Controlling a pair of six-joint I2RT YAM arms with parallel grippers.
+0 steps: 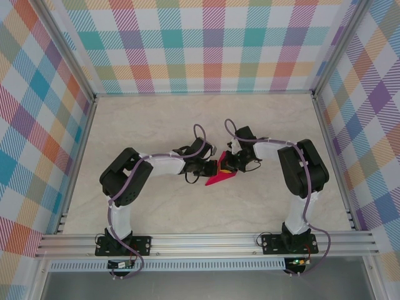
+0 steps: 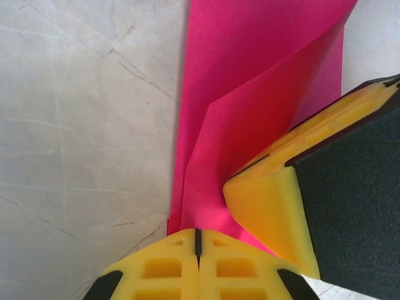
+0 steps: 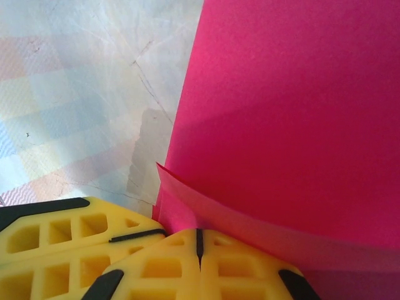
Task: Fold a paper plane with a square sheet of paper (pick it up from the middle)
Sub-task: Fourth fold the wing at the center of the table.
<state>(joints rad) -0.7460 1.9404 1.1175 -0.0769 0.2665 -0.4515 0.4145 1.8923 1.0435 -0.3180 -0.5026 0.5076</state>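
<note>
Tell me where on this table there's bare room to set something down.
Widest free patch: the far strip of table between the back wall and the left arm and right arm. Also bare: the near middle, between their bases. Crowded at the center, where the left gripper and right gripper meet, both shut on the paper.

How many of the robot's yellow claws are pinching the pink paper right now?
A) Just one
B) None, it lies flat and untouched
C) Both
C: the left gripper and the right gripper each have their yellow fingers pressed shut, with the pink paper coming out from between the tips, and the sheet is bent into a fold rather than lying flat.
</note>
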